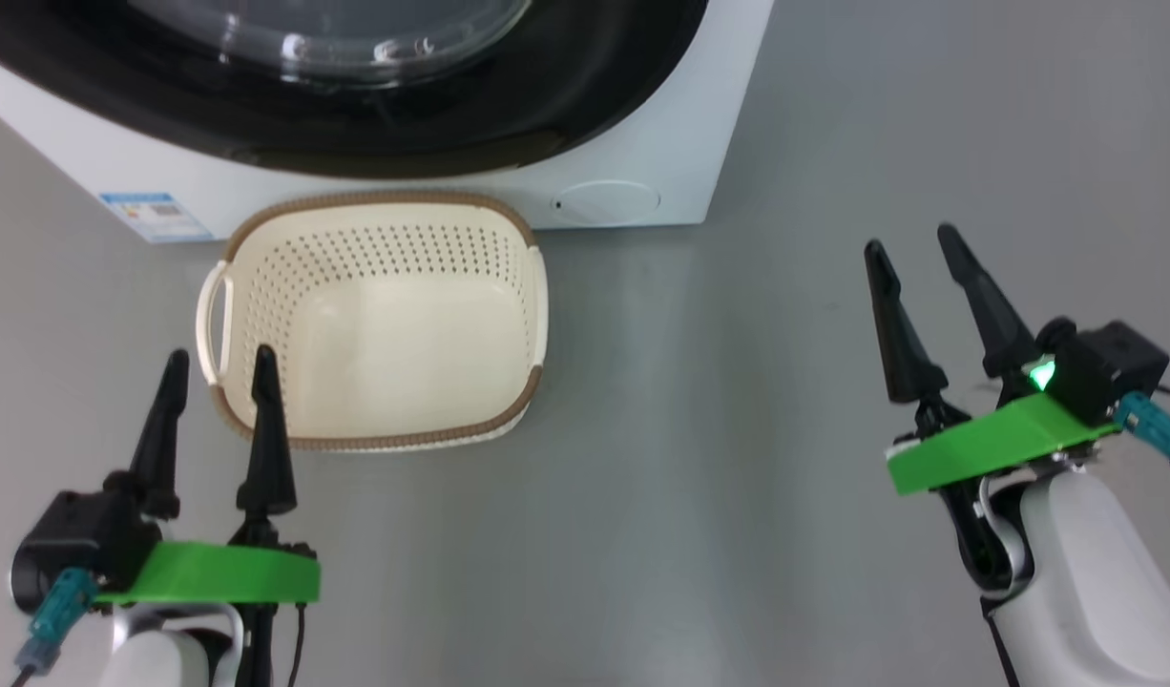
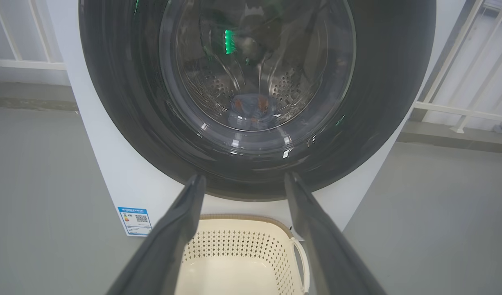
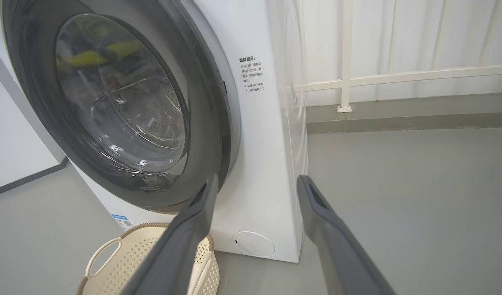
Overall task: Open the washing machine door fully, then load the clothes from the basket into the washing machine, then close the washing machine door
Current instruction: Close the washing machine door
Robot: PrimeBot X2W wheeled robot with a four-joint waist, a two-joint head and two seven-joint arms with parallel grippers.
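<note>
On the grey floor (image 1: 738,429) ahead of you: one washing machine (image 1: 661,162), with its one washing machine door (image 1: 547,105) shut against the front, top cut off in head view. One basket (image 1: 385,197) sits just beside the machine's base, nothing in it. Clothes (image 2: 251,110): one bluish bundle with orange marks behind the door glass, blurred by reflections, so you cannot count pieces. Two grippers: left gripper (image 1: 219,355) and right gripper (image 1: 910,240), both spread wide, holding nothing.

Laundry spot w/ washing machine (image 3: 259,164), white railing (image 3: 346,61), grey floor (image 1: 738,477)
</note>
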